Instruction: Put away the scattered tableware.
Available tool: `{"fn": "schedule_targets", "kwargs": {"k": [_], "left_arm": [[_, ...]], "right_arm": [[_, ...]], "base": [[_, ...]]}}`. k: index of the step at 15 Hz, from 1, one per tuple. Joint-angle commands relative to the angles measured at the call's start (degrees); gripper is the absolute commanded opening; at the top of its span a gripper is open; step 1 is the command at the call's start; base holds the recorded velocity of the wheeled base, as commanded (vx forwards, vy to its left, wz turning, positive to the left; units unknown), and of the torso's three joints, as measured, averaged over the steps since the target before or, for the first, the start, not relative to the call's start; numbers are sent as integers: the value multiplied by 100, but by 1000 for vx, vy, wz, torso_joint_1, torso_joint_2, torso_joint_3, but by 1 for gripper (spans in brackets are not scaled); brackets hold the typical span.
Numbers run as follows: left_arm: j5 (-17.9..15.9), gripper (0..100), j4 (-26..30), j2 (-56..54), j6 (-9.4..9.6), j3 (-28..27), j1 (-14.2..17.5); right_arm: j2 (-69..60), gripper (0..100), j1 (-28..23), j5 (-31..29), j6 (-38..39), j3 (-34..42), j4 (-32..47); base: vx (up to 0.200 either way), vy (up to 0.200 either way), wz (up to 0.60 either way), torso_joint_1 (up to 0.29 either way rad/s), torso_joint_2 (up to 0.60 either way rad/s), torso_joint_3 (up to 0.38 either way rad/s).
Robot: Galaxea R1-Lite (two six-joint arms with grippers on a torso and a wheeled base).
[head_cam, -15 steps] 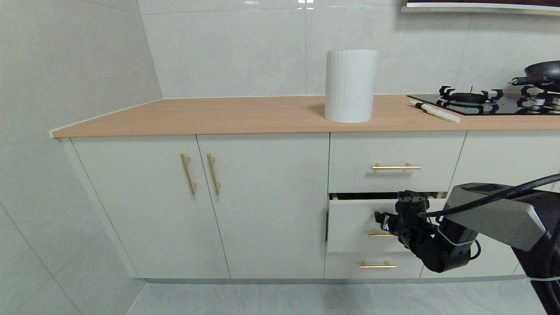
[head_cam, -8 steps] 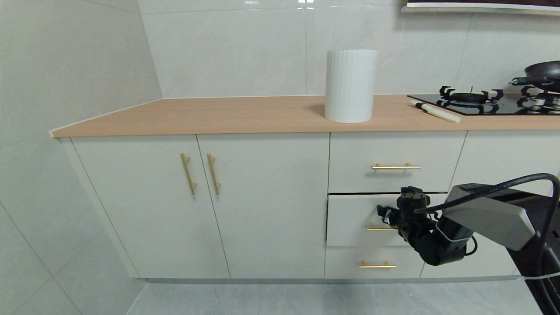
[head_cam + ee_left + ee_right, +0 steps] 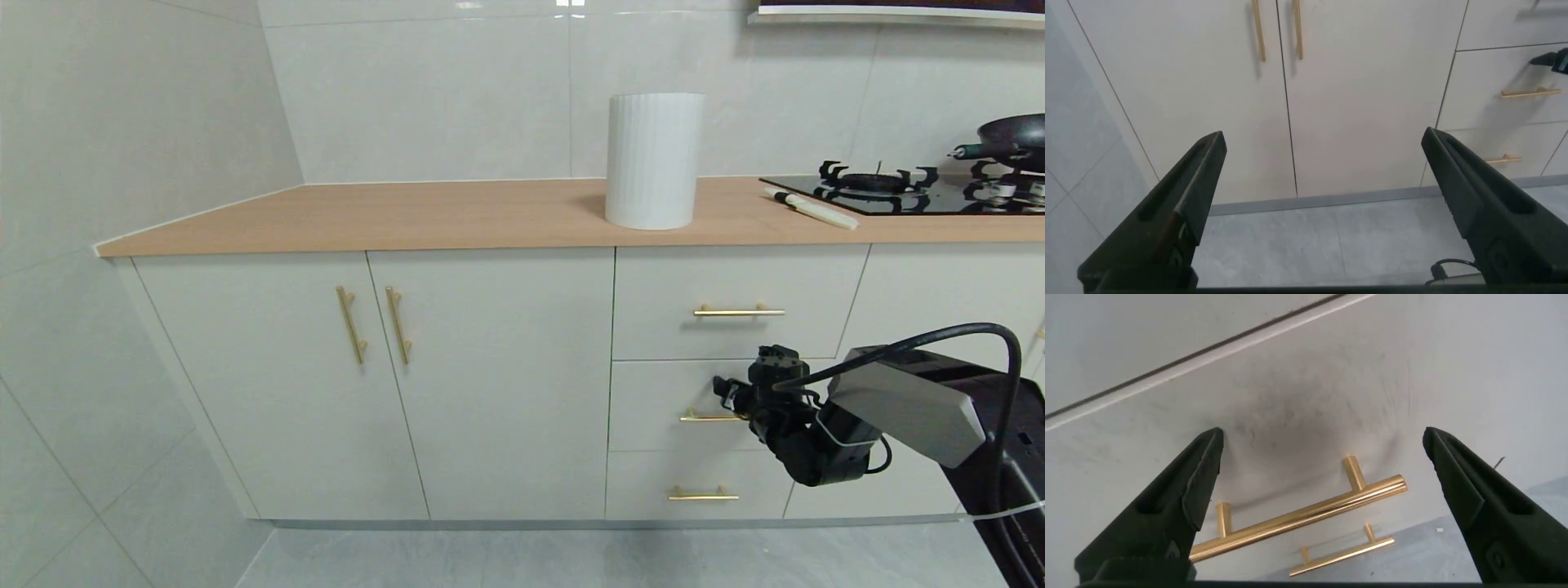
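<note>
My right gripper (image 3: 723, 397) hangs open at the front of the middle drawer (image 3: 649, 404), close to its gold handle (image 3: 707, 418). In the right wrist view the open gripper (image 3: 1321, 441) faces that handle (image 3: 1298, 513), which lies between the fingers' lines but is not gripped. The drawer sits flush with the cabinet front. A cream utensil (image 3: 811, 207) with a dark band lies on the wooden counter (image 3: 408, 216) beside the hob. A tall white ribbed holder (image 3: 654, 160) stands on the counter. My left gripper (image 3: 1321, 139) is open and low, facing the cabinet doors (image 3: 1364, 90).
A black gas hob (image 3: 898, 194) with a dark pan (image 3: 1012, 135) is at the right end of the counter. Two cabinet doors with upright gold handles (image 3: 375, 324) are to the left of the drawers. A tiled wall closes off the left side.
The middle drawer, open a little one second ago, is now shut flush. My right gripper moved toward the cabinet along with the drawer front.
</note>
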Motion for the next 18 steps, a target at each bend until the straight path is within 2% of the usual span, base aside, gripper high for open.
{"fn": "schedule_targets", "kwargs": {"k": [1,4,7,10,11,12,13,16,18], "left_arm": [[1,100,0,0,-1,1,1],[1,100,0,0,-1,1,1],[1,100,0,0,-1,1,1],[1,100,0,0,-1,1,1],[1,100,0,0,-1,1,1],[1,100,0,0,-1,1,1],[1,100,0,0,-1,1,1],[1,100,0,0,-1,1,1],[1,100,0,0,-1,1,1]], "right_arm": [[41,100,-39,-89,8,-59,-35],[32,100,-30,-106,16,-59,-35],[-443,100,32,-133,16,547,-62],[-1726,100,163,-1,-10,2112,-70],[-2060,100,225,52,-10,2428,-70],[-2877,100,339,61,-28,3096,-70],[-3141,100,401,43,-45,3281,-70],[-5338,100,612,-291,-608,4792,-70],[-6982,100,603,-563,-950,5443,-9]], "base": [[0,0,0,0,0,0],[0,0,0,0,0,0],[0,0,0,0,0,0],[0,0,0,0,0,0],[0,0,0,0,0,0],[0,0,0,0,0,0],[0,0,0,0,0,0],[0,0,0,0,0,0],[0,0,0,0,0,0]]}}
